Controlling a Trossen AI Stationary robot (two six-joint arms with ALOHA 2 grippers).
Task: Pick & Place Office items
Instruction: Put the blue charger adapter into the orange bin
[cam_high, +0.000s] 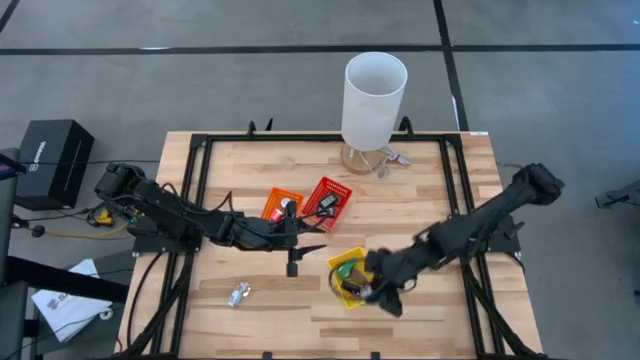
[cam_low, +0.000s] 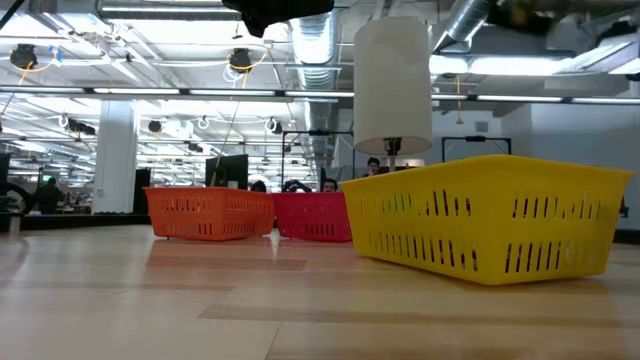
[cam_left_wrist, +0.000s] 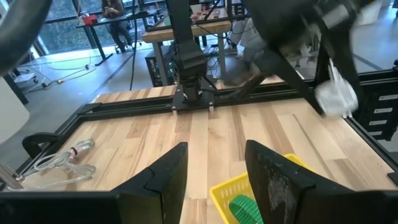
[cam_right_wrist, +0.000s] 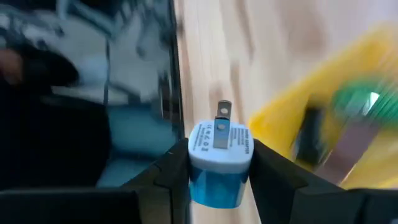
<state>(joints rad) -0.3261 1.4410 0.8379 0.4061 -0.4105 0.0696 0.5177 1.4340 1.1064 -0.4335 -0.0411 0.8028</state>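
Observation:
My right gripper (cam_right_wrist: 219, 163) is shut on a small blue-and-white plug block (cam_right_wrist: 219, 163) with metal prongs. It hovers beside the yellow basket (cam_high: 350, 277), at that basket's near right corner (cam_high: 382, 290). Inside the yellow basket (cam_right_wrist: 323, 134) lie a green ring (cam_right_wrist: 354, 99) and dark and brown pieces. My left gripper (cam_left_wrist: 214, 177) is open and touches nothing. It stands at the table's middle (cam_high: 312, 240), left of the yellow basket (cam_left_wrist: 239, 193). A silvery clip (cam_high: 238, 293) lies on the table near the near edge. My right gripper pinches the blue-and-white plug block by its two opposite sides (cam_right_wrist: 193, 155), one finger on each. The prongs (cam_right_wrist: 222, 121) point away from the wrist. The block is lifted clear of the table, as the left wrist view shows (cam_left_wrist: 336, 96).
An orange basket (cam_high: 282, 205) and a red basket (cam_high: 328, 197) stand side by side behind my left gripper. A tall white cylinder (cam_high: 375, 100) stands at the far edge, with clear items (cam_high: 388, 160) at its foot. Bare wood lies along the near edge.

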